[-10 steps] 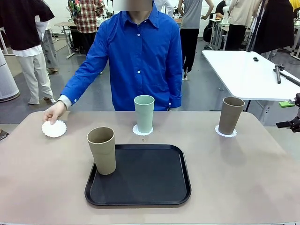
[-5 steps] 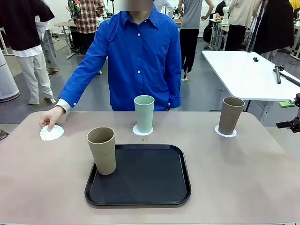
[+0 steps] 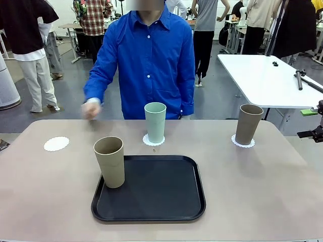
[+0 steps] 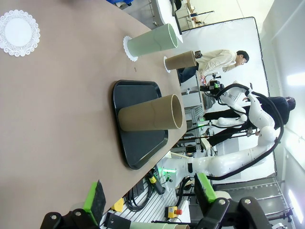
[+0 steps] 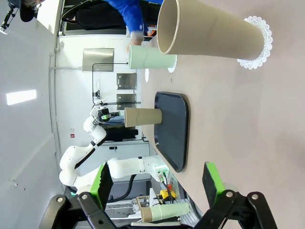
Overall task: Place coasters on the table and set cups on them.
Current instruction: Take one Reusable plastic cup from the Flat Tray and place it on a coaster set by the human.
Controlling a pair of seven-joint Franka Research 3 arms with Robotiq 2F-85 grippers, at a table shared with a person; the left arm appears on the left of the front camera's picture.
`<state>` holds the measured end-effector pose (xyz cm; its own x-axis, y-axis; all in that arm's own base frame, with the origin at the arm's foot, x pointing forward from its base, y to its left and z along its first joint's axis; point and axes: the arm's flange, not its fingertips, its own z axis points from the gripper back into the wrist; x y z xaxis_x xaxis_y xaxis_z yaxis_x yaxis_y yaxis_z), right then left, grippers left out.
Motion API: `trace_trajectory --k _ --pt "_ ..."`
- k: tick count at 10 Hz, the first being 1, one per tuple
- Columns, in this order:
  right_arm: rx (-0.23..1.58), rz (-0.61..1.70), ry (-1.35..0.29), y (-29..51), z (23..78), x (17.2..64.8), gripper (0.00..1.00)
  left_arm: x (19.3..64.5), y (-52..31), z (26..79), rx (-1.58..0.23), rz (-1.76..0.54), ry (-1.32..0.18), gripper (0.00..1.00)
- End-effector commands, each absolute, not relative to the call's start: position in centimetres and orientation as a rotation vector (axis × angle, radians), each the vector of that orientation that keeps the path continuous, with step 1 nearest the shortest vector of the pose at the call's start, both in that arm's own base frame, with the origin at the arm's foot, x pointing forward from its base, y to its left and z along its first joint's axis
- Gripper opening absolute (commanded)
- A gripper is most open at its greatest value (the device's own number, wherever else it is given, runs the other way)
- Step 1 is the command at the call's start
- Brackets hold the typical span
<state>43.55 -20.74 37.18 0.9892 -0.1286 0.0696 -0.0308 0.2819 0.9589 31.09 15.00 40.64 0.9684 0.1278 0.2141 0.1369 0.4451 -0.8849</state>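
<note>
The person's hand (image 3: 91, 109) has left the third doily (image 3: 56, 143) bare by the worktop's (image 3: 45, 201) left edge, ready for the tan cup (image 3: 109, 161) on the tray (image 3: 151, 218). Left fingers (image 4: 95, 202) and right fingers (image 5: 212, 183) gape, empty.

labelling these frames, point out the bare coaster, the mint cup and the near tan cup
bare coaster (image 3: 56, 143), front view, its centre
mint cup (image 3: 155, 123), front view, middle of its wall
near tan cup (image 3: 110, 164), front view, middle of its wall
</note>
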Motion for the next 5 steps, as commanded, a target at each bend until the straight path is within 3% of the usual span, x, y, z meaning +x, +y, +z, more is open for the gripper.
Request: trace_trajectory --k 1,3,5 --pt "1.288 -0.064 -0.141 -20.7 37.2 43.5 1.00 31.0 15.1 40.7 -1.129 -0.010 -0.279 1.00" --pt "1.288 -0.064 -0.141 -20.7 37.2 43.5 1.00 33.2 14.9 41.7 -1.060 -0.105 -0.270 1.00" --pt "1.288 -0.064 -0.141 -20.7 37.2 43.5 1.00 37.2 12.9 44.4 -0.854 -0.316 -0.359 1.00"
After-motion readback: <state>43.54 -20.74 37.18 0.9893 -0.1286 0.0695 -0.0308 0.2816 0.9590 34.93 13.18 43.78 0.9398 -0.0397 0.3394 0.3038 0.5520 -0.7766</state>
